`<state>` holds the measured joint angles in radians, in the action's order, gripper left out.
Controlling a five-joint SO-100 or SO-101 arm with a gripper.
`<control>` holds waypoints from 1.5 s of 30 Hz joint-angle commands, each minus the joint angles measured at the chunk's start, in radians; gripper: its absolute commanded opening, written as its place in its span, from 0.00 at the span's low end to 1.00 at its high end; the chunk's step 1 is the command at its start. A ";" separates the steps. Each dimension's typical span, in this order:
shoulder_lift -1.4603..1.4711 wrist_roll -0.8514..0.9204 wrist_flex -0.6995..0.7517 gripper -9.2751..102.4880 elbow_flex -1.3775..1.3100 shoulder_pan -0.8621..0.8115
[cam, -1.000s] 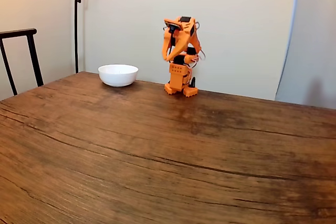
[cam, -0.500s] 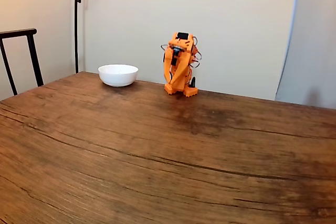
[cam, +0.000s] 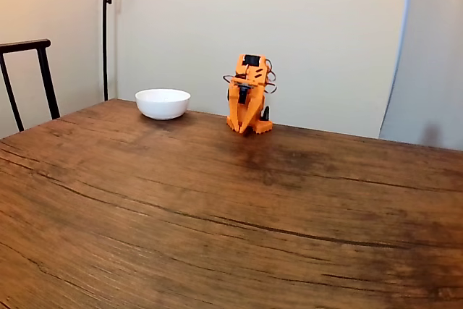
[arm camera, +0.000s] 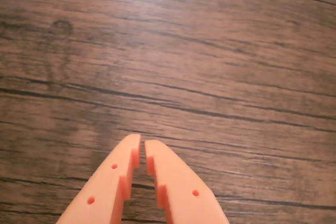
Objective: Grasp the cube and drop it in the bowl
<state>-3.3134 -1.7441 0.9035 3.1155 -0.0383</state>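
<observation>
The white bowl (cam: pixel 163 103) stands at the far left of the wooden table in the fixed view. To its right the orange arm (cam: pixel 249 95) is folded low and compact over its base near the table's back edge. In the wrist view my gripper (arm camera: pixel 142 141) enters from the bottom edge, pointing at bare wood. Its two orange fingers (arm camera: pixel 118 174) are nearly touching at the tips, with nothing between them. The cube is out of view.
The wooden table (cam: pixel 217 200) stretches wide toward the camera. A dark chair back (cam: pixel 29 70) stands at the left edge, and a thin black lamp pole (cam: pixel 105 27) rises behind the bowl. A pale wall lies close behind the arm.
The arm has folded down from a taller, raised posture into a low tucked pose over its base. The bowl has not moved.
</observation>
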 commanded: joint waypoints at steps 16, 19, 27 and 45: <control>-0.002 0.003 0.367 0.08 -0.005 0.006; -0.006 0.003 0.437 0.08 -0.005 0.006; -0.003 -0.003 0.453 0.08 -0.005 0.009; -0.003 -0.005 0.453 0.08 -0.005 0.009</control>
<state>-3.3318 -1.7441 1.2977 3.1124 -0.0383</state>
